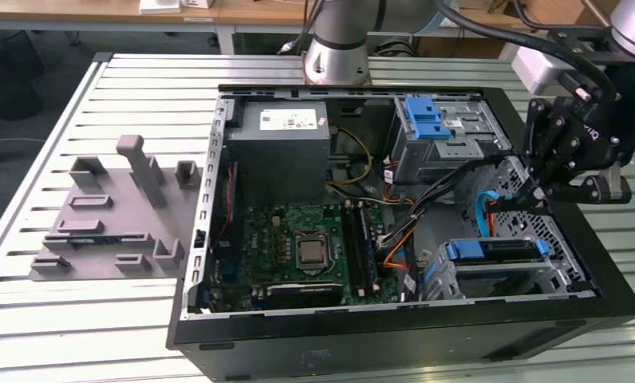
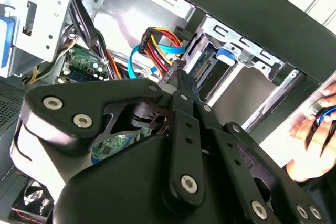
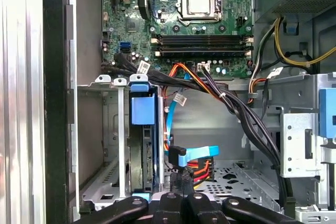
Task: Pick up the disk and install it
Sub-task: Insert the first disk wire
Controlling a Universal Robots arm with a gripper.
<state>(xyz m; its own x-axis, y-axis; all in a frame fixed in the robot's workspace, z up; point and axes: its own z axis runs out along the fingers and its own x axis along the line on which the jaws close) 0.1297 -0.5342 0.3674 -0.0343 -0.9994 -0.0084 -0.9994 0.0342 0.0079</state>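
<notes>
One disk (image 1: 495,250) sits in its bay; the hand (image 1: 538,194), closed and empty, hovers beside it, needing release.

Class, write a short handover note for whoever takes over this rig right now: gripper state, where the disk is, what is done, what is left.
Gripper: shut, holding no disk, tip beside the drive cage, close to loose cables.
Disk: in its blue carrier, sitting in the cage's slot.
Done: the disk appears to be placed in the bay.
Left: cannot tell whether it is fully seated or cabled.
Note: a person's hand is beside the case.
</notes>
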